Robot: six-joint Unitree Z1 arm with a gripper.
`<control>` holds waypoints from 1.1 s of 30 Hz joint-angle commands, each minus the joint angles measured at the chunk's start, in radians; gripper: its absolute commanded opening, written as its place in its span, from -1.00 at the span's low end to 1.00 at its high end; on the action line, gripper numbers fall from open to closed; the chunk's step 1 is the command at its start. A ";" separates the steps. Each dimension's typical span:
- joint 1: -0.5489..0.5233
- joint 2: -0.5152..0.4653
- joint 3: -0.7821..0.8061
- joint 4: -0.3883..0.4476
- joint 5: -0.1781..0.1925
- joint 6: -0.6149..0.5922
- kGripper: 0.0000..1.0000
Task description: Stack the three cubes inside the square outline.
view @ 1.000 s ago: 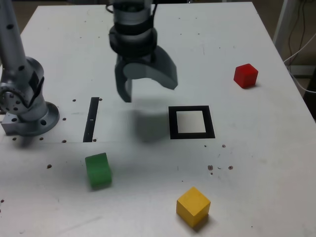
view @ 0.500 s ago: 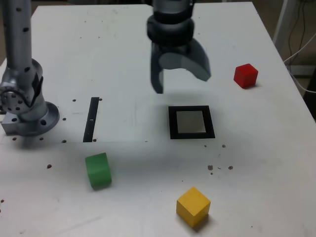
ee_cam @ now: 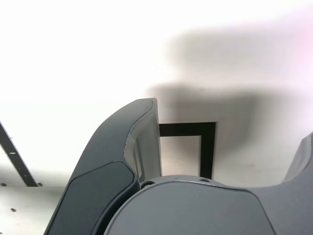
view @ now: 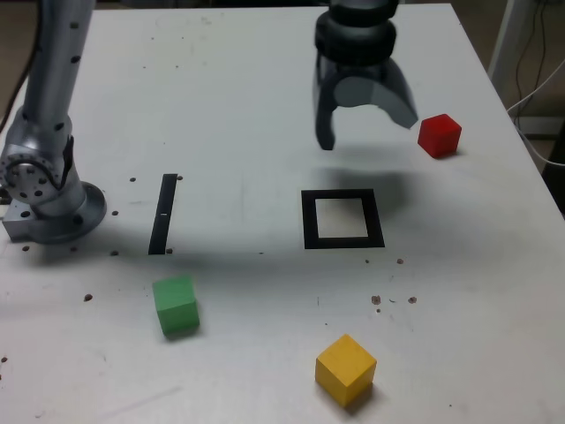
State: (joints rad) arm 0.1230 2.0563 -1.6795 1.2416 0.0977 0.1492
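Note:
The red cube [view: 440, 135] sits at the table's far right in the exterior view. At near left lies the green cube [view: 176, 305], and the yellow cube [view: 345, 368] rests at the near edge. All three are outside the square outline [view: 308, 219], which holds nothing. My gripper [view: 368, 131] hangs open and empty above the table, just beyond the outline and to the left of the red cube. In the wrist view the open gripper [ee_cam: 230, 129] frames part of the square outline [ee_cam: 208, 147]; no cube shows there.
A narrow black strip [view: 162, 213] lies left of the outline in the exterior view, and the same strip [ee_cam: 14, 159] shows in the wrist view. The arm's base [view: 48, 190] stands at the left edge. Small dark specks dot the white table [view: 477, 265].
My open gripper has swung toward the exterior view's right and farther back, from left of the outline to beyond it near the red cube. The cubes have not moved.

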 commanded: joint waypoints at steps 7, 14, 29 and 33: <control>0.004 0.106 -0.171 0.062 -0.003 0.002 0.99; 0.015 0.181 -0.264 0.081 -0.014 -0.014 0.99; 0.031 0.321 -0.471 0.120 -0.026 -0.048 0.99; 0.032 0.344 -0.500 0.127 -0.026 -0.058 0.99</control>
State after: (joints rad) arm 0.1530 2.3891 -2.1689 1.3657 0.0720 0.0965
